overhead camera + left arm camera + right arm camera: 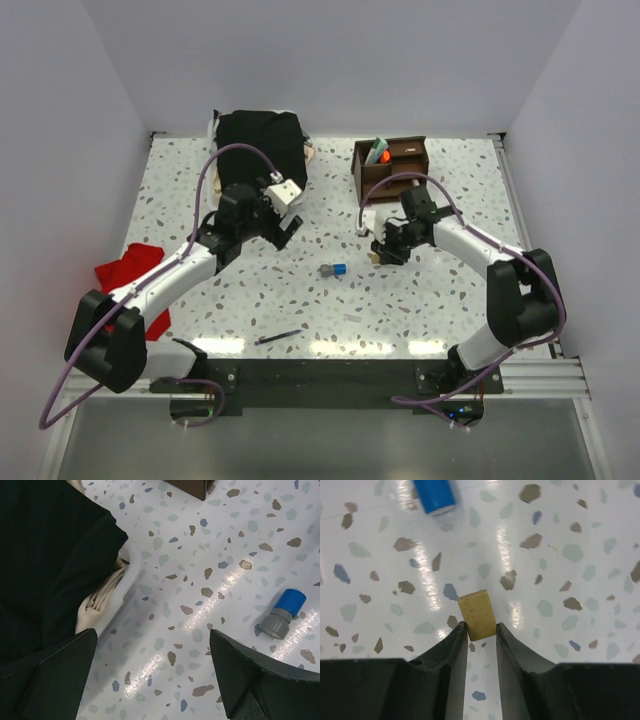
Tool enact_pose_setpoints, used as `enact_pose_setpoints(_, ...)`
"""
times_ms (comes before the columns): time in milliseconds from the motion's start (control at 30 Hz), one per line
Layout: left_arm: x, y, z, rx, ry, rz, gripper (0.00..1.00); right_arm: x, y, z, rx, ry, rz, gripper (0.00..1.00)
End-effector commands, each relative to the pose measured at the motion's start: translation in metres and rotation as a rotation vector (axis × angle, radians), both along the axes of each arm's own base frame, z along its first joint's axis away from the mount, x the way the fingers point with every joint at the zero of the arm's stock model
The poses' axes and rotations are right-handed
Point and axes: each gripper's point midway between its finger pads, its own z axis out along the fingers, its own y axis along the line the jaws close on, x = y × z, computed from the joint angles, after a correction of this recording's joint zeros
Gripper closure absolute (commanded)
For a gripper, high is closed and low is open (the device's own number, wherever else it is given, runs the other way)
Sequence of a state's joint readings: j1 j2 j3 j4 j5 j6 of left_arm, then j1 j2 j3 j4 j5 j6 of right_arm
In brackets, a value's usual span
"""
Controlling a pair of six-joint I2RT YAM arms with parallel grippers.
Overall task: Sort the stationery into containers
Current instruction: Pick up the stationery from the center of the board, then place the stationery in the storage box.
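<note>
the left claw (152, 675) hangs wide open and empty over the table (400, 310), just beside the black cloth (45, 555). a black pen (278, 338) lies loose near the front edge, unsorted. the sharpener (334, 269) lies mid-table between the arms, also waiting. the right claw (481, 628) is low at the table, closed on the near end of the eraser (476, 612), which looks barely lifted, if at all. the organiser (410, 150) stands at the back right, with an orange-capped marker (377, 152) and something green already in it. by my reckoning the sorting is well along: eraser in hand, sharpener and pen left.
</note>
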State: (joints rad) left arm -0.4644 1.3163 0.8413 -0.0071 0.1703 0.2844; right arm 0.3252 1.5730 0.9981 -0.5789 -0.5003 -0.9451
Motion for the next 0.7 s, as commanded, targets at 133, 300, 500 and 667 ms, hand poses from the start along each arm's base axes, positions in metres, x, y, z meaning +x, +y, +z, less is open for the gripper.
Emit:
enact_pose_setpoints(133,0.020,-0.009,0.028,-0.056,-0.092,-0.006,0.00,0.094,-0.024,0.050,0.230,0.001,-0.774,1.00)
enact_pose_setpoints(300,0.023,-0.011,0.025,-0.046,-0.094,0.002,0.00,0.126,-0.044,0.065,0.247,-0.076,-0.987,1.00)
enact_pose_setpoints(500,0.026,-0.015,0.028,-0.057,-0.100,0.005,0.00,0.151,-0.061,0.063,0.236,-0.108,-1.167,1.00)
enact_pose_setpoints(667,0.030,-0.012,0.037,-0.060,-0.121,0.025,0.00,0.161,-0.080,0.061,0.216,-0.141,-1.299,1.00)
